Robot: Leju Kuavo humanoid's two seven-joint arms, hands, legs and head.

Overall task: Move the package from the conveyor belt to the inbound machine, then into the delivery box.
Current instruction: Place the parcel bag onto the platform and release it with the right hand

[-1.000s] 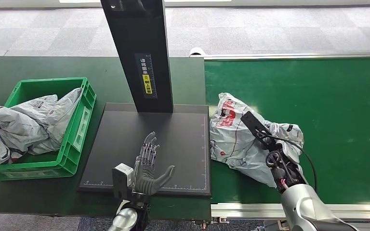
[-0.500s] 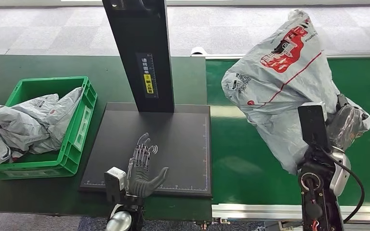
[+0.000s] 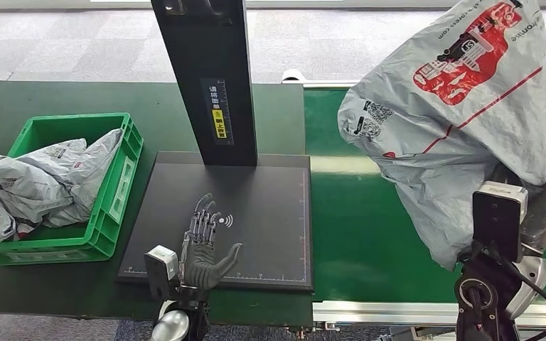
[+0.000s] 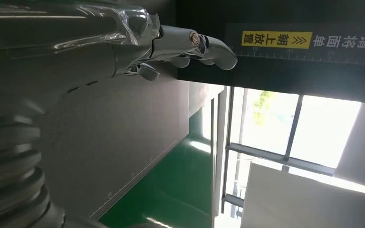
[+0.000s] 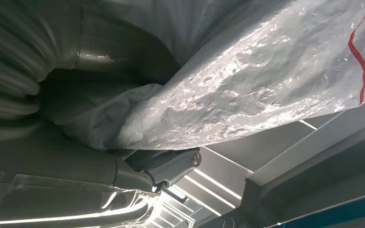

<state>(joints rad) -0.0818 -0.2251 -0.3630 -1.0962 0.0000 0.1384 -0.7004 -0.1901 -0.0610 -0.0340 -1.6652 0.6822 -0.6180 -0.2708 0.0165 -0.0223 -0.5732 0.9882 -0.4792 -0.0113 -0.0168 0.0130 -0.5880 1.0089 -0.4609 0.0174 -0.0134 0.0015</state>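
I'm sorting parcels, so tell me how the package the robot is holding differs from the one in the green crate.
The held package hangs in the air over the conveyor belt, gripped by the right hand; the crate package lies slumped in the green crate, spilling over its side. Both are crinkled grey plastic bags.

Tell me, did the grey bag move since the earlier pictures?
Yes. The grey bag went up off the green belt, where it lay a second ago; the right hand now holds it high above the belt.
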